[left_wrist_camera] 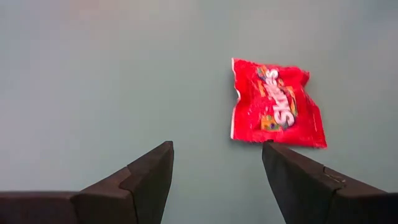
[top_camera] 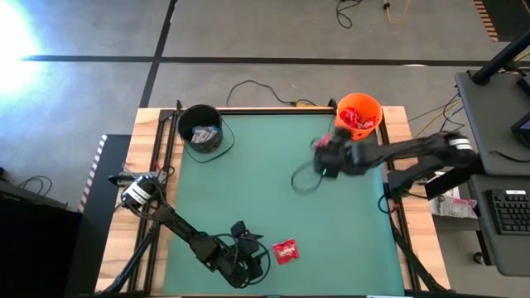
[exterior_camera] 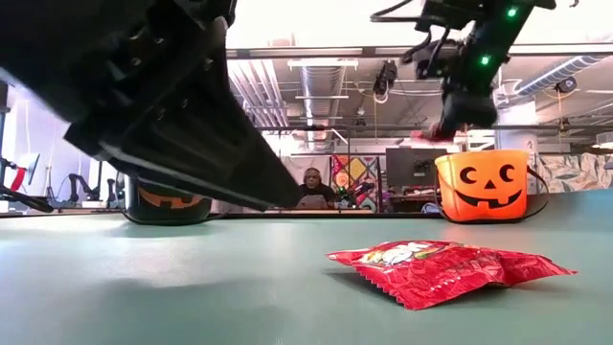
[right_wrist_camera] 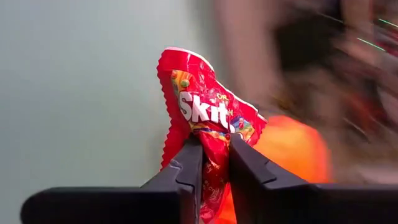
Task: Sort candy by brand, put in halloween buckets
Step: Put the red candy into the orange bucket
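A red candy packet (top_camera: 285, 250) lies flat on the green mat near the table's near edge, also seen in the low view (exterior_camera: 450, 268) and the left wrist view (left_wrist_camera: 277, 102). My left gripper (left_wrist_camera: 217, 165) is open just left of it (top_camera: 248, 258), touching nothing. My right gripper (right_wrist_camera: 214, 165) is shut on a second red packet (right_wrist_camera: 208, 118) in the air beside the orange pumpkin bucket (top_camera: 358, 116) (exterior_camera: 482, 185), which holds red packets. The black cauldron bucket (top_camera: 201, 128) at the far left corner holds white-and-blue bars. My right gripper pinches the red packet between its two fingers (right_wrist_camera: 189, 165) at the packet's crumpled lower part (right_wrist_camera: 211, 149). The packet is lifted clear of the table, and its printed upper part (right_wrist_camera: 199, 106) stands out past the fingertips.
A dark cable loop (top_camera: 305, 180) hangs under the right arm over the mat. Black rails edge the mat on the far, left and right sides. The left arm fills the left of the low view and hides part of the black bucket (exterior_camera: 168, 203). A person (exterior_camera: 311, 189) sits far behind the table.
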`<state>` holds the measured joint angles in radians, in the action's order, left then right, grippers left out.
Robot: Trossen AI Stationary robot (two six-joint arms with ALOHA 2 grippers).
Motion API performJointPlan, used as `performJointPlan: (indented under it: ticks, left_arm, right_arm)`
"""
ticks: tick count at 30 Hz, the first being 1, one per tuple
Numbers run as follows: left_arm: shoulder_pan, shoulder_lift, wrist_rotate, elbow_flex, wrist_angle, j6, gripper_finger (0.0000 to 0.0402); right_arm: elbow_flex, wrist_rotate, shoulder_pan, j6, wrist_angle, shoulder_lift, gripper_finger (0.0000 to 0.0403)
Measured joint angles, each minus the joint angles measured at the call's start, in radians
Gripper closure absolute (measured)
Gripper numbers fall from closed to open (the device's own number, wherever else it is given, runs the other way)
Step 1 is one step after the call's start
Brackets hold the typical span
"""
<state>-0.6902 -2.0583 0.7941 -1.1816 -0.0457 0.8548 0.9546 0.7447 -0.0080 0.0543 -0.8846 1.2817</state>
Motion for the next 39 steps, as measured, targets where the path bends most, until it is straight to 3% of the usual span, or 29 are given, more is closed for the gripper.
performJointPlan:
  ticks: [4,6,12,17,25,33,36,39]
  left_arm:
    - [0.000,0.000,0.038,0.000,0.021,-0.005,0.0170]
    - [0.001,0.000,0.053,0.000,0.041,-0.014,0.0170]
    - [0.003,0.000,0.054,0.000,0.110,-0.056,0.0170]
    - [0.001,0.000,0.053,0.000,0.125,-0.038,0.0170]
    - [-0.012,0.000,0.000,0.000,0.135,-0.023,0.0170]
    - [-0.006,0.000,0.000,0.000,0.136,-0.039,0.0170]
    - [0.000,0.000,0.008,0.000,0.136,-0.051,0.0170]
    - [0.011,0.001,0.039,0.000,0.135,-0.062,0.0170]
  right_arm:
    - [0.002,0.302,-0.217,0.034,-0.051,-0.124,0.0358]
    - [0.002,0.349,-0.339,0.050,-0.028,-0.141,0.0359]
    - [0.001,0.176,-0.653,-0.009,0.105,-0.083,0.0358]
    - [0.001,0.097,-0.776,-0.071,0.167,0.015,0.0329]
    - [0.002,0.006,-0.830,-0.002,0.157,0.114,0.0246]
    - [0.002,-0.027,-0.784,-0.026,0.148,-0.033,0.0178]
    - [-0.003,-0.197,-0.735,0.008,0.120,-0.131,0.0164]
    - [-0.048,-0.466,-0.650,0.034,0.121,-0.241,0.0157]
